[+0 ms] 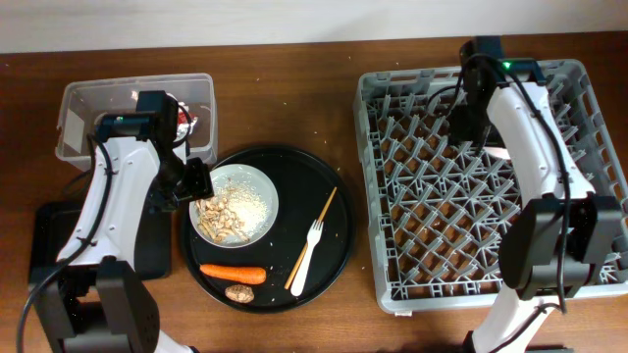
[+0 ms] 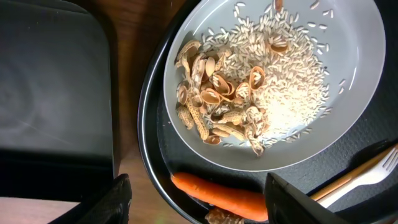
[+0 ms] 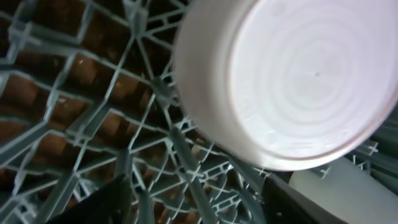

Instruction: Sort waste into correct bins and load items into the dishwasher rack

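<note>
Well, my left gripper (image 2: 196,186) hangs released and empty over the white plate on the round black tray (image 2: 149,143); the plate (image 2: 367,93) holds the food scraps (image 2: 217,106). My right gripper (image 3: 196,193), also released, hovers over the dishwasher rack (image 3: 93,124), with the bowl (image 3: 298,81) resting on its pegs just beyond.

White arms (image 1: 110,196), black joints (image 1: 559,240), black cables (image 1: 469,74)

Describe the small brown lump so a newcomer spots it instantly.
Left of the grey dishwasher rack sits a large round black tray. Along its edge nearest the robot lies an orange carrot, and the small brown lump sits between it and the rim. It is a short, knobbly nugget, unlike the long smooth carrot.
</note>
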Robot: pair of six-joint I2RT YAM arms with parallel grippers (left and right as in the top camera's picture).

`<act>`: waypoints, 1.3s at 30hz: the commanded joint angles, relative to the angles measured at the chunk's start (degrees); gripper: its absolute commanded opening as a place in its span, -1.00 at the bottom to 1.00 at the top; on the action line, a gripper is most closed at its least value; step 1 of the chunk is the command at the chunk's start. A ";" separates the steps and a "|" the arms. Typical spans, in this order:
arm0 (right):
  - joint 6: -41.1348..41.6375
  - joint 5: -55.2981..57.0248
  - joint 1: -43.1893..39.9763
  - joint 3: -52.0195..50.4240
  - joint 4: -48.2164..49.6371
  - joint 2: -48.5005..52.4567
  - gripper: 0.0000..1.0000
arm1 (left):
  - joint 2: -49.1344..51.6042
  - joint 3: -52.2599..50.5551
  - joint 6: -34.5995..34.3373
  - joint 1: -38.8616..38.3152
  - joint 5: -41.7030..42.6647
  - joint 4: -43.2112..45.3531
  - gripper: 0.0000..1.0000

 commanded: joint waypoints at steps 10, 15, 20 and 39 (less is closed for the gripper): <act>0.48 -2.80 -1.31 0.76 -3.72 -13.38 0.62 | 0.33 0.31 -0.72 0.04 0.63 -0.31 0.36; -8.55 -35.12 -1.57 0.76 -8.33 -20.94 0.96 | 0.33 0.31 -0.72 0.04 0.63 -0.33 0.46; -14.51 -44.11 2.49 0.22 -17.64 -21.73 0.97 | 0.33 0.31 -0.74 -0.94 0.63 -0.28 0.46; -11.34 -27.43 1.33 0.07 -23.06 -21.77 0.97 | 13.66 0.31 -11.43 -25.22 2.01 16.57 0.43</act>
